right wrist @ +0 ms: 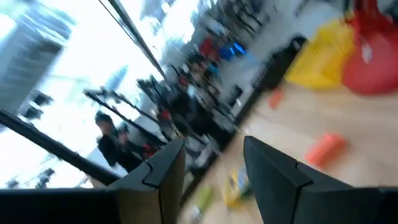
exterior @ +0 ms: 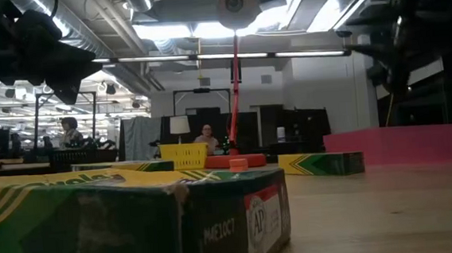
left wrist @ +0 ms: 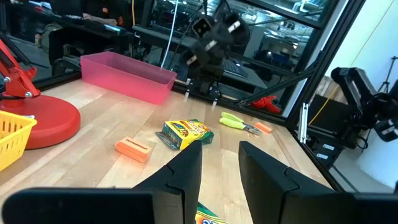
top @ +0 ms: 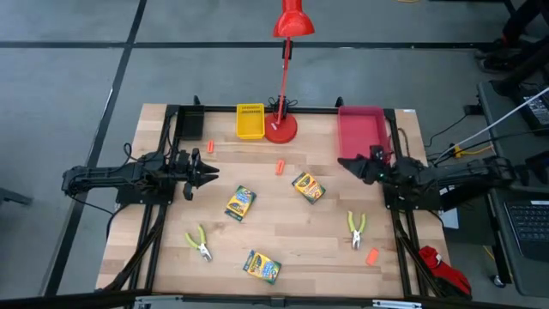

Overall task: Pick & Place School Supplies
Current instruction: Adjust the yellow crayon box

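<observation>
High view | left tool (top: 212, 170) open, empty | orange piece (top: 280, 166) well apart

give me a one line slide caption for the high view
Both grippers, left and right, hover open over a wooden table strewn with crayon boxes, pliers and orange pieces.

Left end effector (top: 210, 171) and right end effector (top: 346, 162) hover open-fingered.

Parted fingers (right wrist: 273, 165) above bare table
</observation>
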Controlling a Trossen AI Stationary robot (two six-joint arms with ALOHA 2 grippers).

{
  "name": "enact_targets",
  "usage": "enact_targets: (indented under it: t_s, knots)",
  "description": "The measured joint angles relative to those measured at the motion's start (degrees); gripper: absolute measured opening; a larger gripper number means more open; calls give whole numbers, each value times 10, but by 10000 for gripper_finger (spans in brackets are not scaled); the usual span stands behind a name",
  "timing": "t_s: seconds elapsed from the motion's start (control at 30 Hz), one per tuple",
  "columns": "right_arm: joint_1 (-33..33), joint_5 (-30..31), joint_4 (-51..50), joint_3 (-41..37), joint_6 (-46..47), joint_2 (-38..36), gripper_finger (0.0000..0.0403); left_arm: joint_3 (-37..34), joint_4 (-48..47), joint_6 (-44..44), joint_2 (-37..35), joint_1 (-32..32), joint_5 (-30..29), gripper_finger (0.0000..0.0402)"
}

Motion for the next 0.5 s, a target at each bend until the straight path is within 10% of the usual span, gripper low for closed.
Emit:
enact_targets:
  t_s: [0.5]
  knots:
    - [-58,193,80,145,-74,97,166,0,53,-27,0,0,-84,102]
